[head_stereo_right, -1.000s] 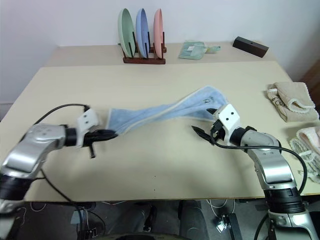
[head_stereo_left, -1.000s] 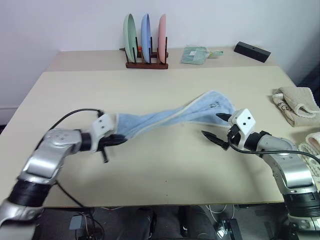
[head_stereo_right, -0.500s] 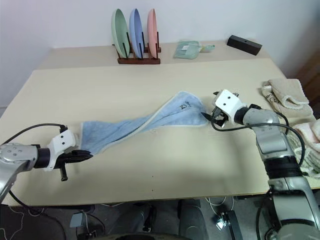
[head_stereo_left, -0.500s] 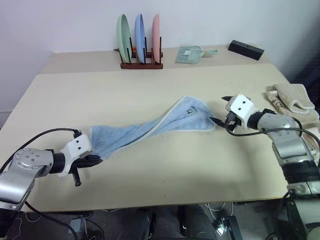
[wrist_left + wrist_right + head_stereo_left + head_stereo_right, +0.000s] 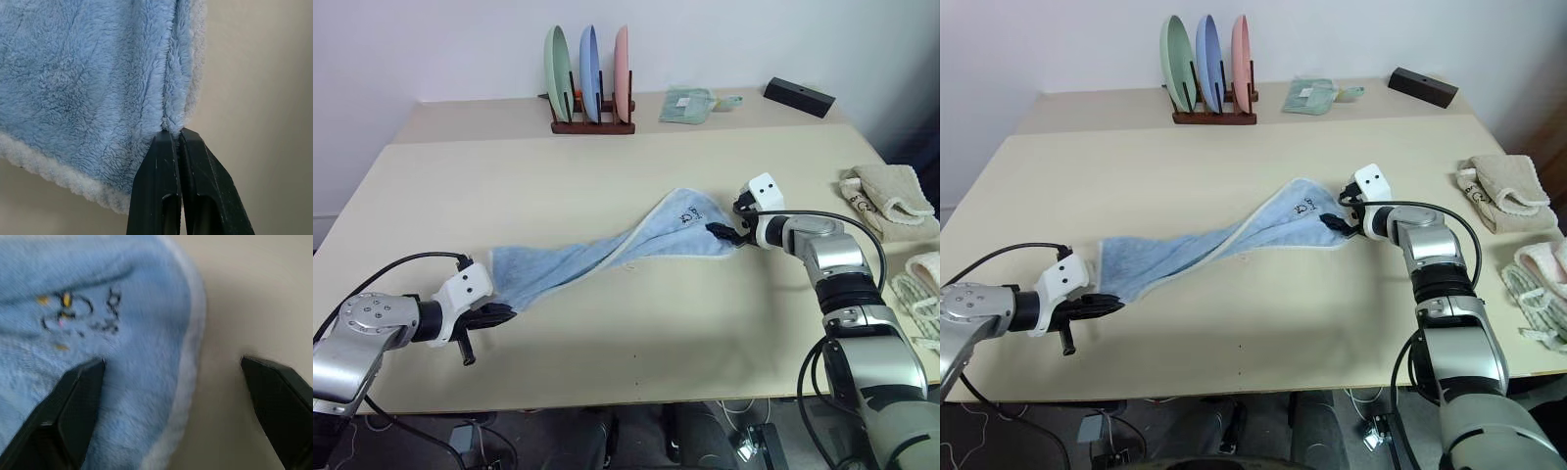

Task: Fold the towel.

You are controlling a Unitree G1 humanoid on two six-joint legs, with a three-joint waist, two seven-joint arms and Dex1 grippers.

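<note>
- Beige table carries our twisted blue towel mid-surface.
- Our left gripper, near the front left edge, is clamped on one towel corner.
- Our right gripper, fingers spread, straddles the far corner's trim.

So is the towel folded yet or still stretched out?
Not folded: the towel lies stretched and twisted across the table.

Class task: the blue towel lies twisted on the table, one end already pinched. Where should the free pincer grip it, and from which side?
Grip the trimmed corner beside the printed mark of the towel, coming from the robot's right. The right pincer already straddles that rounded edge, open, while the left pincer clamps the opposite end.
</note>
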